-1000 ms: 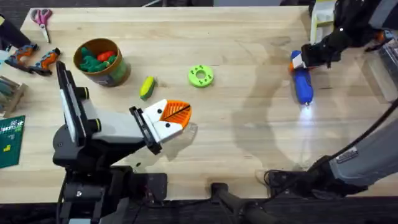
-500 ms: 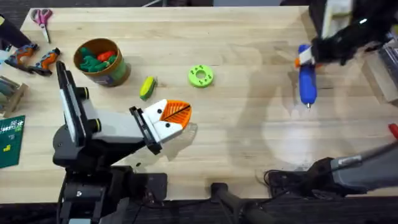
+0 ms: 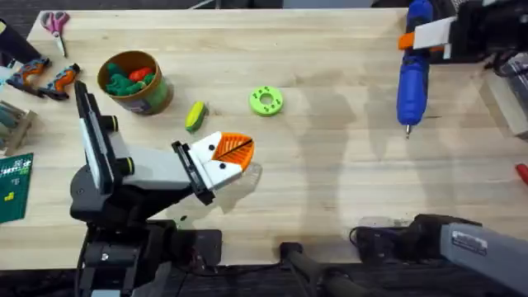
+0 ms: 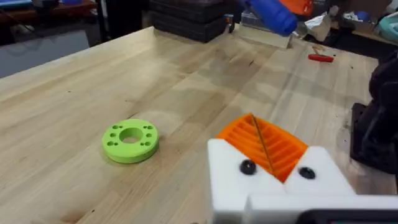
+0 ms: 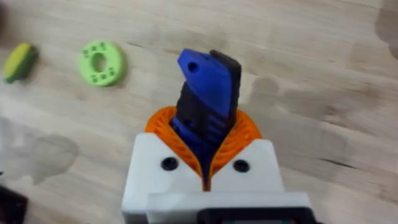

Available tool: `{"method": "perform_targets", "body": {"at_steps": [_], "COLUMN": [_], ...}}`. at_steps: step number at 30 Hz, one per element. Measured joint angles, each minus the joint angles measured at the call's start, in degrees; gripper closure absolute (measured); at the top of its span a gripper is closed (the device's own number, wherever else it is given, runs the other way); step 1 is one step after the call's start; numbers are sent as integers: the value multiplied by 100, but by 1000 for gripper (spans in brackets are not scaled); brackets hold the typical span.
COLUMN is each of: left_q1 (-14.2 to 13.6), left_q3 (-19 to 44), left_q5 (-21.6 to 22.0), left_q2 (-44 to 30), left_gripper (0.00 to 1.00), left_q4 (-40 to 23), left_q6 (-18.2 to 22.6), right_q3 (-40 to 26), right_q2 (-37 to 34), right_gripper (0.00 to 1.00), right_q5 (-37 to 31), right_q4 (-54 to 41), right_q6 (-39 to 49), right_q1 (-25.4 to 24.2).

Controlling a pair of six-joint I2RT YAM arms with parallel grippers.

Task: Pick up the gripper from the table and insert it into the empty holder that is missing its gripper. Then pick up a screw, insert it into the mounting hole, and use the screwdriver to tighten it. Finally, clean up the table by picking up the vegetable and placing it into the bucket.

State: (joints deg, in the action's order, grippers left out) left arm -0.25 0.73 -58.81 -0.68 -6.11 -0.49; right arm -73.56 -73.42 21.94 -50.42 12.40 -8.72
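One blue screwdriver (image 3: 412,82). One round can (image 3: 135,82), with several green and orange toy vegetables inside it; their exact number cannot be told. One yellow-green toy vegetable (image 3: 195,115) lying loose on the table (image 3: 330,165). One lime-green disc with holes (image 3: 266,101). One pair of pink-handled scissors (image 3: 56,25). Two orange-and-black objects (image 3: 45,78). Two robot grippers: the left gripper (image 3: 233,153) and the right gripper (image 3: 429,37). One small red object (image 3: 522,172) at the table's right edge

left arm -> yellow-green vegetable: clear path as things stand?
Probably yes. The vegetable lies alone on open wood just beyond the left gripper, with the bucket and green disc off to either side.
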Motion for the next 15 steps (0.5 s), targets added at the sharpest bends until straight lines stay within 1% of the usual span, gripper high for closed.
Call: {"method": "perform_targets", "body": {"at_steps": [5, 11, 15], "left_q1": [0, 2, 0], "left_q3": [0, 0, 0], "left_q5": [0, 0, 0], "left_q2": [-1, 1, -1], "left_gripper": [990, 990, 990], "left_q4": [0, 0, 0], "left_q6": [0, 0, 0], "right_q3": [2, 4, 261], "right_q2": [984, 2367, 3089], "right_gripper": [975, 975, 975], "right_q5": [157, 30, -24], "right_q4": [-251, -514, -279], "right_q6": [-317, -673, -920], "right_q1": [415, 1110, 1365]}}
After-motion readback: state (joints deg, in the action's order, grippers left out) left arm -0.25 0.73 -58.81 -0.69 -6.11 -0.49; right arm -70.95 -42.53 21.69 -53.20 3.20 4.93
